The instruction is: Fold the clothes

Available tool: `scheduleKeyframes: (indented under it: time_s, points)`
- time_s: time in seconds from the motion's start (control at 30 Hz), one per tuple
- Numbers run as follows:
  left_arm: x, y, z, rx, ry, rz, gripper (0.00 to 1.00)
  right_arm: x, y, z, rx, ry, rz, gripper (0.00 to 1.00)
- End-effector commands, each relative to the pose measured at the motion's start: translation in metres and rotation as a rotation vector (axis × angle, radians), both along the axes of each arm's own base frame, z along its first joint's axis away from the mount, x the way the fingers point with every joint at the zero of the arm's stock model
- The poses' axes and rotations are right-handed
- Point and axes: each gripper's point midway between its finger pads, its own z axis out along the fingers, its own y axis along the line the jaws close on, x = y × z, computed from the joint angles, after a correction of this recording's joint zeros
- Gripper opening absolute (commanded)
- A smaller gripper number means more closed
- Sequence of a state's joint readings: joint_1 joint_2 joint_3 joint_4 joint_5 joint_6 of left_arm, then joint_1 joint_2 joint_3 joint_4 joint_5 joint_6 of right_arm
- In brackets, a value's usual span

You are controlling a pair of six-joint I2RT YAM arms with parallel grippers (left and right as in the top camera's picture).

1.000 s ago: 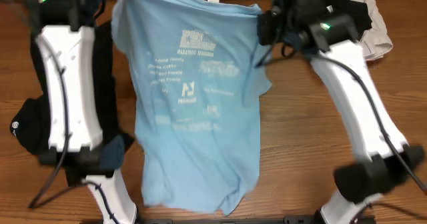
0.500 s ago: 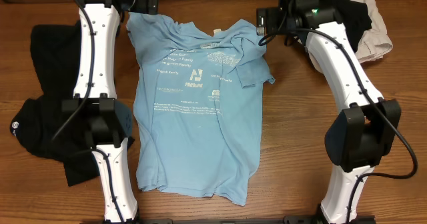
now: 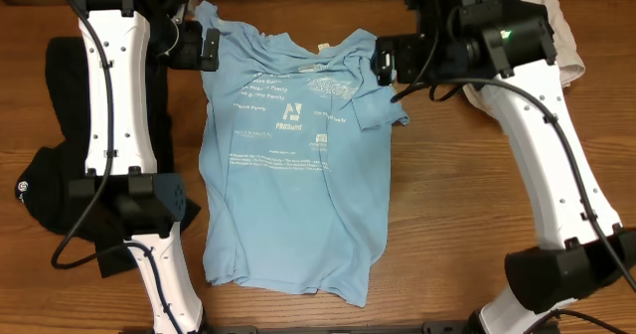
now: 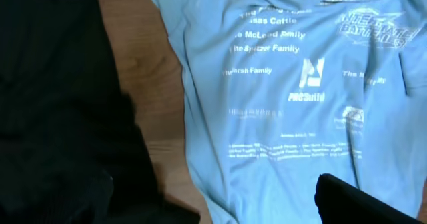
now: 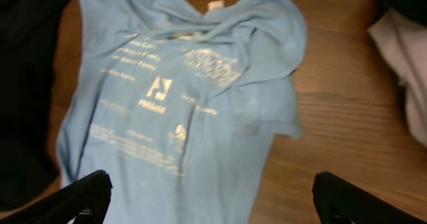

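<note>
A wooden table [image 3: 437,195] of brown grain is seen across the overhead frame, bare at centre right. In the wrist views its wood is shown at upper left and at right.

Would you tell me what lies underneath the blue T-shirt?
The wooden table shows all around the blue T-shirt, which lies spread out, printed side up. Anything directly beneath the cloth is covered in every view.
</note>
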State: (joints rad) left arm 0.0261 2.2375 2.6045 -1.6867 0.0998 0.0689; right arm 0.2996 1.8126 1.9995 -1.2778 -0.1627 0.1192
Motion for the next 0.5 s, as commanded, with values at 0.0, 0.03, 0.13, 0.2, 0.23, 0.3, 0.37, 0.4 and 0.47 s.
scheduleKeyframes:
  time_s: [0.0,0.03,0.13,0.2,0.23,0.3,0.37,0.4,0.47]
  points:
    - [-0.005,-0.001,0.021,-0.023,-0.044,0.059,1.00,-0.012,0.017,0.001,0.037,0.043,-0.020,1.00]
    - [-0.007,-0.002,0.025,-0.032,-0.049,0.067,1.00,-0.017,0.021,0.000,0.036,0.062,-0.028,1.00]
    - [-0.028,0.002,0.038,-0.008,-0.049,0.080,1.00,-0.034,0.027,-0.005,-0.002,0.109,-0.058,1.00]
    - [-0.048,0.010,0.039,0.029,-0.022,0.119,1.00,-0.046,0.027,-0.008,-0.044,0.133,-0.076,1.00]
    - [-0.062,0.011,0.038,0.036,0.004,0.135,1.00,-0.053,0.027,-0.010,-0.070,0.147,-0.085,1.00]
    - [-0.085,0.015,0.033,0.054,0.039,0.174,1.00,-0.064,0.027,-0.011,-0.107,0.163,-0.096,1.00]
    - [-0.103,0.018,0.023,0.071,0.047,0.209,1.00,-0.075,0.032,-0.012,-0.127,0.181,-0.079,1.00]
    - [-0.109,0.021,0.018,0.081,0.043,0.228,1.00,-0.079,0.034,-0.013,-0.132,0.188,-0.071,1.00]
    - [-0.124,0.033,-0.002,0.101,0.033,0.296,1.00,-0.089,0.040,-0.015,-0.147,0.206,-0.046,1.00]
